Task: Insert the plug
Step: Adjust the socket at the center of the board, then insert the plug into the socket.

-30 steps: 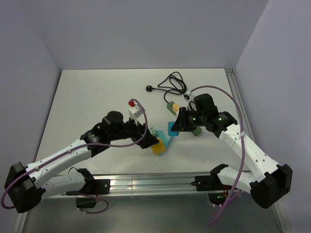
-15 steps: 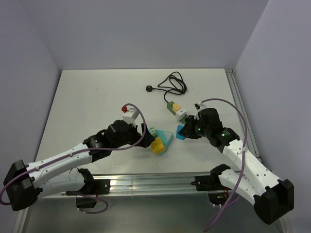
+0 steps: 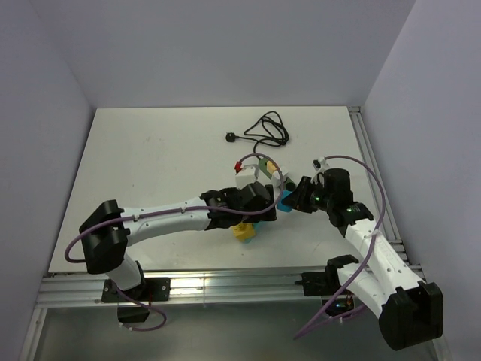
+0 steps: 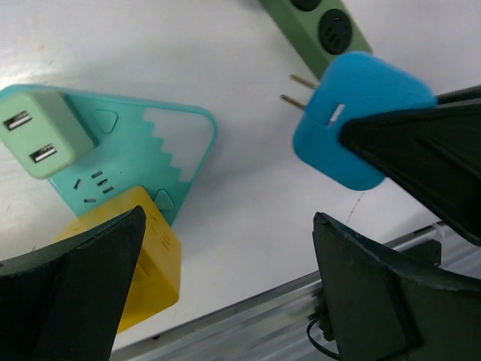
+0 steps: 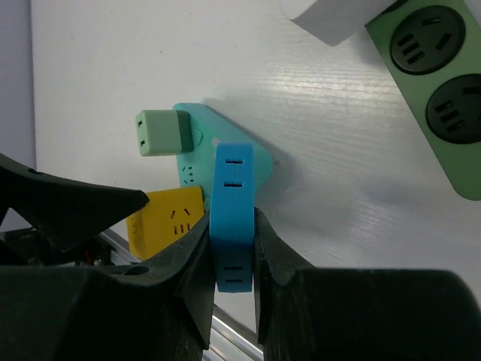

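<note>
My right gripper point(image 5: 233, 222) is shut on the blue plug point(image 5: 231, 188), pinching its flat sides and holding it above the table. In the left wrist view the plug point(image 4: 353, 120) shows two metal prongs pointing left and slightly up, past the green power strip point(image 4: 323, 30). A teal socket block point(image 4: 143, 150) lies on the table with a pale green adapter point(image 4: 37, 131) and a yellow cube adapter point(image 4: 146, 263) plugged in. My left gripper point(image 4: 229, 218) hangs open and empty just above the teal block, close beside the plug. From above, the left wrist hides most of the teal block.
The green power strip point(image 3: 264, 163) carries a white adapter point(image 5: 331, 15) and trails a black cable point(image 3: 264, 129) ending in a black plug point(image 3: 231, 137) at the back. The table's metal front rail point(image 3: 225, 286) lies close below the yellow cube point(image 3: 243, 232).
My left arm has swung right, so its open gripper now sits over the teal block next to the right gripper. The right gripper has shifted slightly, still holding the blue plug.
</note>
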Controlling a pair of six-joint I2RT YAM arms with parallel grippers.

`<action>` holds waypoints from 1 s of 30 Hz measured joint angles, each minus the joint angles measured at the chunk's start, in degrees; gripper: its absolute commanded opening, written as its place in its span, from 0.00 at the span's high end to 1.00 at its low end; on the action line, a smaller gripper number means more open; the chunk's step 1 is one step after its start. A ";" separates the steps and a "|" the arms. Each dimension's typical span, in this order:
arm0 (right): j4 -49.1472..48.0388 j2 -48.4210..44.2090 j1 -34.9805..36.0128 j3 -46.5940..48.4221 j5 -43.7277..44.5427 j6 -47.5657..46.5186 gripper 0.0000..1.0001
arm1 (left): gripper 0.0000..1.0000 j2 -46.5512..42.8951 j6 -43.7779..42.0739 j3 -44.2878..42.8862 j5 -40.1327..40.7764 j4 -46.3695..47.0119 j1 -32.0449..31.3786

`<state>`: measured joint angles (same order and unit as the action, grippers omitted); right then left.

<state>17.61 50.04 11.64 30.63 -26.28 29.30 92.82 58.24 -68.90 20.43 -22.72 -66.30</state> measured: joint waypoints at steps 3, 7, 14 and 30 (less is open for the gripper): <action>-0.46 -0.85 -0.28 0.00 -1.66 -0.04 1.00 | 0.00 -0.07 5.62 -0.90 3.21 -5.66 -1.05; -0.50 -1.51 -0.35 0.00 -2.56 -0.04 1.00 | 0.00 -3.30 11.37 0.87 6.67 -12.85 -0.79; -0.61 -1.70 -0.85 0.00 -2.82 -0.04 1.00 | 0.01 -11.87 15.39 1.27 11.98 -22.25 -0.20; -6.19 -4.28 0.35 -4.79 -16.72 -0.66 1.00 | 0.00 -26.45 9.49 16.48 6.38 -17.79 4.72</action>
<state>11.42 45.76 11.99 25.85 -43.00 28.64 66.37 67.72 -52.42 26.81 -40.51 -61.58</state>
